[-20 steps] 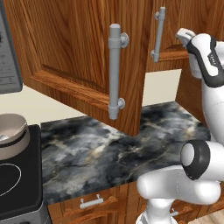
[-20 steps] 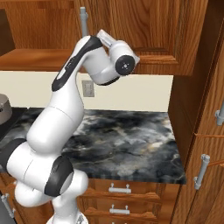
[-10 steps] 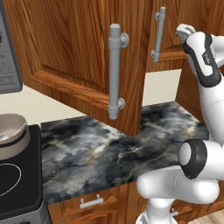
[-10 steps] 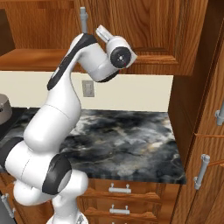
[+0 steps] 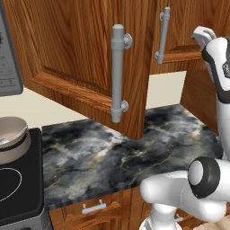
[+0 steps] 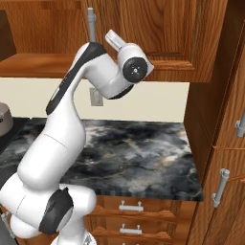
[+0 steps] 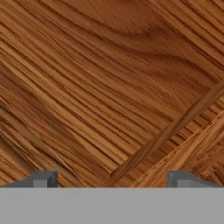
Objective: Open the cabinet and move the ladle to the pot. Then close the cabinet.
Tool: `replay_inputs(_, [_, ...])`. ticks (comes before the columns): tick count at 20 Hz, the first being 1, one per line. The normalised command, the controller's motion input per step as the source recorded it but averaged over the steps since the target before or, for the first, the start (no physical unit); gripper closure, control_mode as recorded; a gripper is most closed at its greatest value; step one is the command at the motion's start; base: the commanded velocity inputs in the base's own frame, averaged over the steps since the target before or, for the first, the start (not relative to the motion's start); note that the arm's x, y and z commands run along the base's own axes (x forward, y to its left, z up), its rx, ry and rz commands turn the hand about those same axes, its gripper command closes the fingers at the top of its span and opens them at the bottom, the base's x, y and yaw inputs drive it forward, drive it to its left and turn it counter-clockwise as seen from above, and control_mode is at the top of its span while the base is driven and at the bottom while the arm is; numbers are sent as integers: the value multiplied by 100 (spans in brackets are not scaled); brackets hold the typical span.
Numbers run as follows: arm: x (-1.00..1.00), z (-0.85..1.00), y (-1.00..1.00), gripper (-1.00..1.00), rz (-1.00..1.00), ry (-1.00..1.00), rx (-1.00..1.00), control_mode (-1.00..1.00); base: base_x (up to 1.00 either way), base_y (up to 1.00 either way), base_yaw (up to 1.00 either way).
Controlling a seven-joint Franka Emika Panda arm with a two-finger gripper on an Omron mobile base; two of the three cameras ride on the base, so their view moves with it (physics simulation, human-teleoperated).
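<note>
At twelve o'clock in the left base view, the cabinet (image 5: 90, 49) hung over the counter (image 5: 130, 148), one door swung out toward the camera with its long grey handle (image 5: 117, 74) standing upright at the door's edge. A second handle (image 5: 163, 35) showed on the door behind, at about one o'clock. The pot (image 5: 12, 139) sat at nine o'clock on the dark stove (image 5: 18, 193), apart from the marbled counter; something pale and curved lay inside it, though what it was could not be told. A grey appliance (image 5: 9, 58) hung at ten o'clock above the stove.

The arm rose at three o'clock in that view, its hand up by the cabinet's lower edge. From the right base view the arm bent up to eleven o'clock, the hand close in front of the cabinet (image 6: 158, 38), with a wall outlet (image 6: 96, 97) just below it and drawers (image 6: 131, 215) at six o'clock under the counter (image 6: 139, 158).

Seen from the hand view, the end effector (image 7: 112, 179) faced wood grain and a panel groove (image 7: 175, 127) running from five toward two o'clock. Its fingertips (image 7: 43, 179) stood spread wide near the two bottom corners, with nothing between them.
</note>
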Motion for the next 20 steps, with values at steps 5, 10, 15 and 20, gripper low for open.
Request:
replay_inputs(5, [-100,4,-6,-100,0,-7,0,-100,0,0,0])
replay_inputs(10, [-98,25,1,-100,0,-16,0,-100,0,0,0])
replay_inputs(15, [-79,23,25,-100,0,0,-1,-100,0,0,0])
replay_inputs(20, [-79,0,45,-100,0,0,-4,-100,0,0,0])
